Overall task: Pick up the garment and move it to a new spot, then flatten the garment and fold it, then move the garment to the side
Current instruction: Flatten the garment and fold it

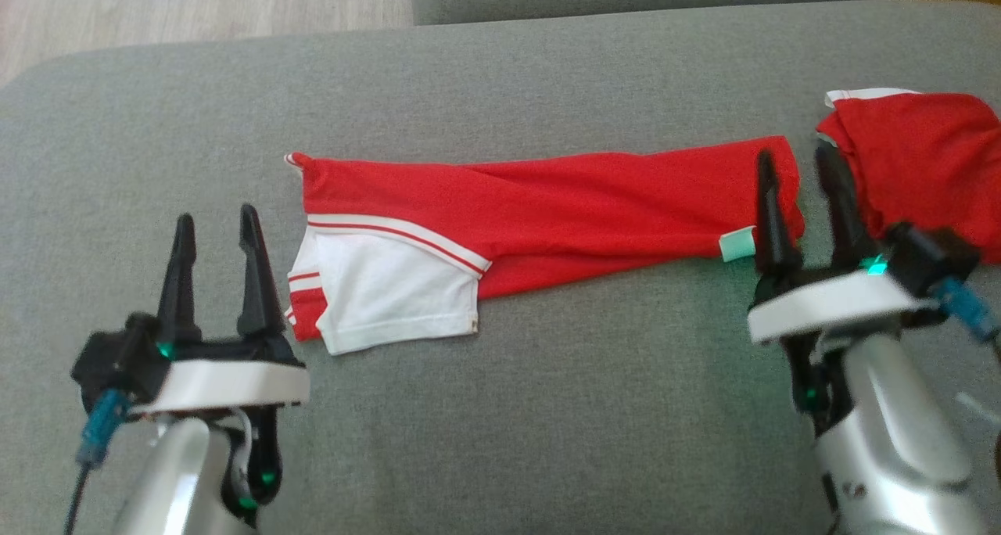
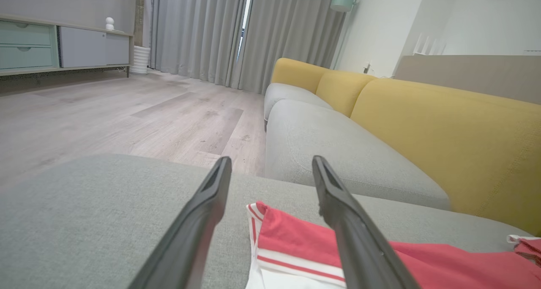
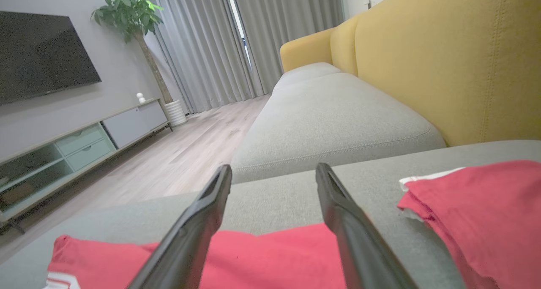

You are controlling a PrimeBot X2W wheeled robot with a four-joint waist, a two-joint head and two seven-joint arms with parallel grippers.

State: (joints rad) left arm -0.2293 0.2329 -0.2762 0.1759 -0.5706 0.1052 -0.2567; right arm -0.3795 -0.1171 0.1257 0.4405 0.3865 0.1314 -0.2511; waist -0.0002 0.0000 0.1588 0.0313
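Note:
The garment [image 1: 547,206] is red with a white, red-striped sleeve, folded into a long band lying across the grey cushion [image 1: 500,410]. My left gripper [image 1: 218,226] stands open just left of the white sleeve end, holding nothing. My right gripper [image 1: 795,162] is open at the band's right end, its left finger over the red cloth near a pale tag [image 1: 737,244]. The left wrist view shows the striped corner of the garment [image 2: 291,246] between and below my fingers. Red cloth of the garment [image 3: 270,255] lies under the fingers in the right wrist view.
A second red piece with a white edge [image 1: 915,159] lies folded at the far right [image 3: 477,213]. Wooden floor [image 1: 195,11] lies beyond the cushion's far left corner. A yellow sofa back [image 2: 444,128] and another grey seat cushion [image 2: 338,154] stand ahead.

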